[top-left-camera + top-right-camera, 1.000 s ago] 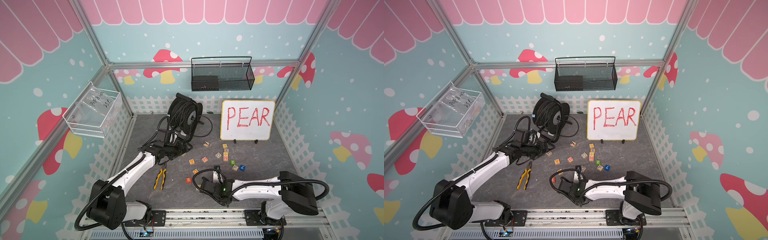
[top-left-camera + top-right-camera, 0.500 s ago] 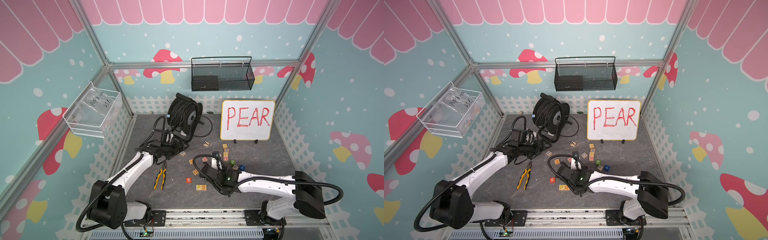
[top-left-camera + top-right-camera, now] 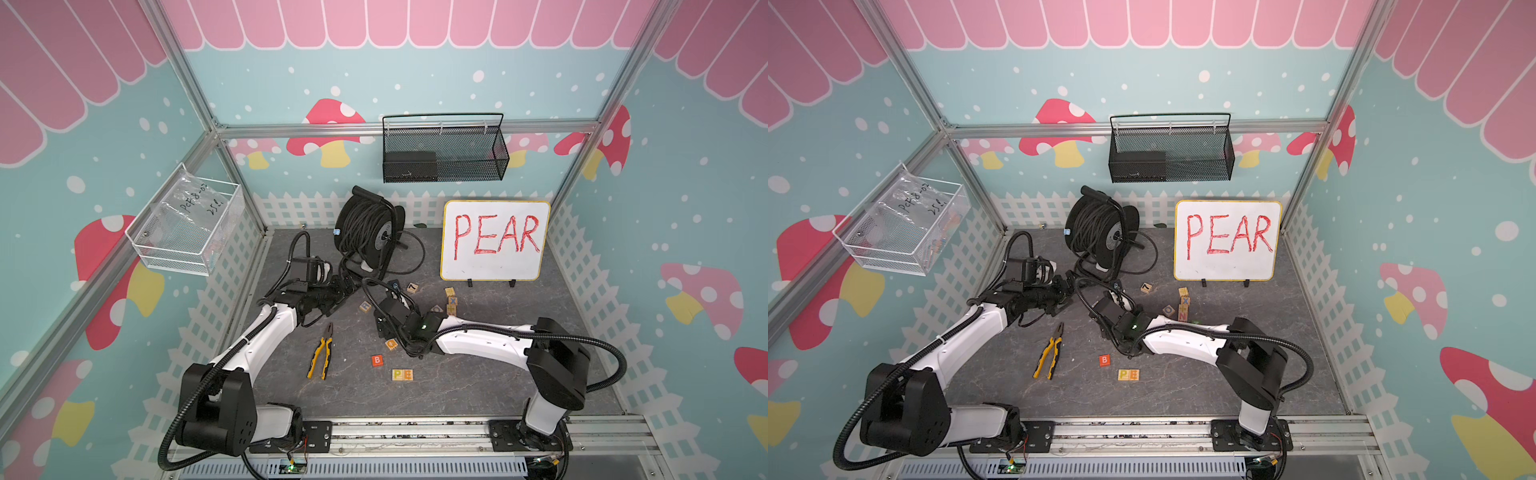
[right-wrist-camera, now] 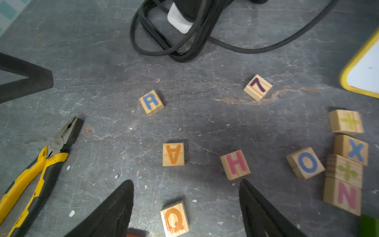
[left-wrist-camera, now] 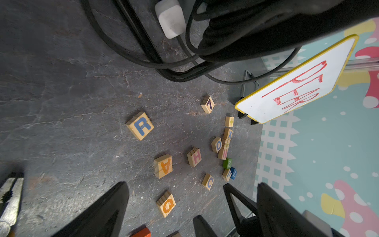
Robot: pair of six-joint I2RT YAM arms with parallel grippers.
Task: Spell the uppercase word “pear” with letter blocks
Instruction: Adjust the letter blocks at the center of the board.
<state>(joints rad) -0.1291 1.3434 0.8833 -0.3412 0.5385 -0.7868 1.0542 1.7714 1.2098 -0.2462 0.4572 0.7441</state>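
Halfway there, by the look of it! In both top views the small pale-wood cube with the yellow-green P [image 3: 397, 375] and the pale-wood cube with the orange E [image 3: 407, 375] sit touching, P then E, low in the centre of the frame on the dark grey stone-look desk [image 3: 457, 390]. That matches the start of the red PEAR on the yellow-framed whiteboard [image 3: 494, 241] in the upper right. A solid red cube with a white B [image 3: 377, 360] lies just up and left of the pair, not touching it and no part of the word.

Two letters to go. The right wrist view shows the pale-wood cube with the orange A [image 4: 173, 154] mid-frame, lying alone and upside down to this camera. The pale-wood cube with the blue R [image 4: 151, 102] is above it and a little left. Neither has joined the row.

The right hand [image 4: 185, 182] hovers short of the A, fingers spread and gripping nothing. Only a loose pale-wood cube with an orange Q [image 4: 174, 218] lies on the desk between them. My guess is the A gets picked next. The left hand [image 5: 174, 184] is wide open too, and empty, looking over the same scatter.
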